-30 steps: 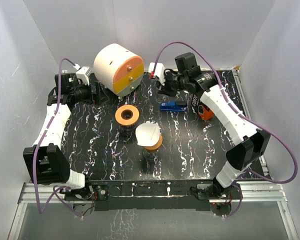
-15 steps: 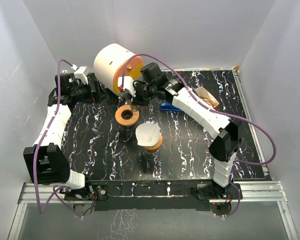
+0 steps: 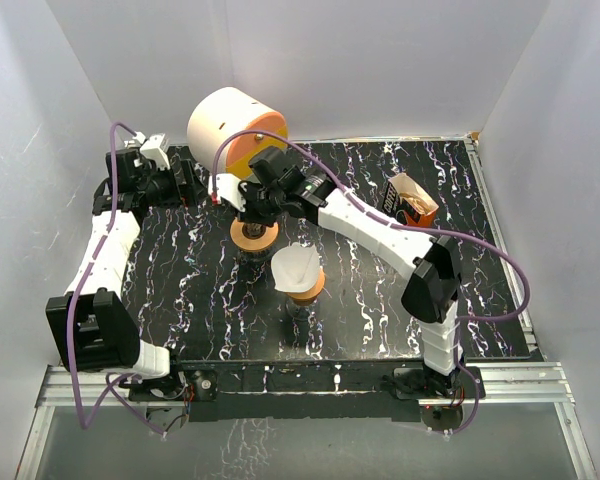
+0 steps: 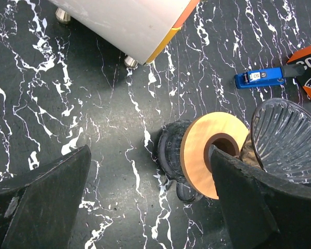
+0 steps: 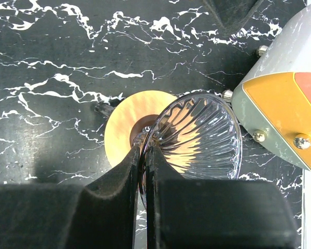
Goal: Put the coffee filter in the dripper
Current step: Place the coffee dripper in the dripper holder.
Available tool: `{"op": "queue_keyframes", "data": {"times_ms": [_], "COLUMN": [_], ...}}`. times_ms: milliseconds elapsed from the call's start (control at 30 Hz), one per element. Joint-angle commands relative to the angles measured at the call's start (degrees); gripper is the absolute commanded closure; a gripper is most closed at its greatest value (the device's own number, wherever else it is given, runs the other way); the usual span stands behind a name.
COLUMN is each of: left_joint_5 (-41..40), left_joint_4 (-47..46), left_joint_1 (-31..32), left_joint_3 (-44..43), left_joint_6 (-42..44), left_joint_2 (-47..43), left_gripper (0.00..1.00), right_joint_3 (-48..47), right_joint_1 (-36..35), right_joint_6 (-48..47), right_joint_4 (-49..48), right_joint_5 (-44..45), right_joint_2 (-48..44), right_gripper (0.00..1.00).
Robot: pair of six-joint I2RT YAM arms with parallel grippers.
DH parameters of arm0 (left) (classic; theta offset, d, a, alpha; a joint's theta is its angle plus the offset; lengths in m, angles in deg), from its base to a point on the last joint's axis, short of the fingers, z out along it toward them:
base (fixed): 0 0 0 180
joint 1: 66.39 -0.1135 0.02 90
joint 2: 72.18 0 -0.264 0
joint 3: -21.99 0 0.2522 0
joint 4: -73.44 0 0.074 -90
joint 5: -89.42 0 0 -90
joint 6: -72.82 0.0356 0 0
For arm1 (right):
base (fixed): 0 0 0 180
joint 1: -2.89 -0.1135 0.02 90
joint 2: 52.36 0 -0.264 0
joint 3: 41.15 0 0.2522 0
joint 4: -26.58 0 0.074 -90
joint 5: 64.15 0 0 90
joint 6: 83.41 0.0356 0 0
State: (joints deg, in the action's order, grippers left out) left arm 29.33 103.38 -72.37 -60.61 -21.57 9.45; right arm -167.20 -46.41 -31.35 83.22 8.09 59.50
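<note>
A white paper coffee filter point(image 3: 296, 266) sits on a wooden holder point(image 3: 308, 288) in the middle of the table. My right gripper point(image 3: 253, 204) point(image 5: 144, 155) is shut on the rim of the ribbed clear glass dripper point(image 5: 202, 137), holding it tilted just above a wooden ring stand point(image 3: 251, 235) point(image 5: 123, 128). In the top view the gripper mostly hides the dripper. The left wrist view shows the dripper point(image 4: 290, 140) beside the ring point(image 4: 205, 155). My left gripper point(image 3: 185, 181) point(image 4: 147, 155) is open and empty, left of the ring.
A white cylindrical machine with an orange and yellow face point(image 3: 232, 132) point(image 5: 285, 93) stands at the back, close behind the ring. An orange box point(image 3: 412, 198) lies at the back right. A blue clip point(image 4: 260, 78) lies right of the ring.
My right arm has swung left from the back right of the table to above the wooden ring stand. The left arm has barely moved. The filter has not moved.
</note>
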Motion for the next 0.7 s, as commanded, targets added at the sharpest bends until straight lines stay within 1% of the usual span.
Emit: {"op": "queue_keyframes", "data": {"times_ms": [0, 200, 300, 400, 667], "left_joint_5": [-0.5, 0.0, 0.0, 0.7, 6.8], "left_joint_4": [-0.5, -0.4, -0.3, 0.1, 2.0], "left_joint_1": [-0.8, -1.1, -1.1, -1.0, -1.0], "left_joint_3": [0.8, 0.7, 0.5, -0.2, -3.6], "left_joint_6": [-0.9, -0.9, -0.7, -0.1, -1.2], "left_joint_2": [-3.0, -3.0, -3.0, -3.0, 0.0], "left_gripper": [0.01, 0.01, 0.02, 0.04, 0.12], "right_joint_3": [-4.1, -3.7, -1.9, -0.2, 5.1], "right_joint_1": [-0.6, -1.5, -2.2, -2.8, -4.2], "right_joint_6": [0.9, 0.2, -0.6, -0.9, -1.4], "right_joint_4": [-6.4, -7.0, -7.5, -8.0, -9.8], "right_joint_5": [3.9, 5.7, 7.1, 7.7, 9.0], "right_joint_2": [1.1, 2.3, 2.0, 1.4, 0.1], "right_gripper": [1.0, 1.0, 1.0, 1.0, 1.0]}}
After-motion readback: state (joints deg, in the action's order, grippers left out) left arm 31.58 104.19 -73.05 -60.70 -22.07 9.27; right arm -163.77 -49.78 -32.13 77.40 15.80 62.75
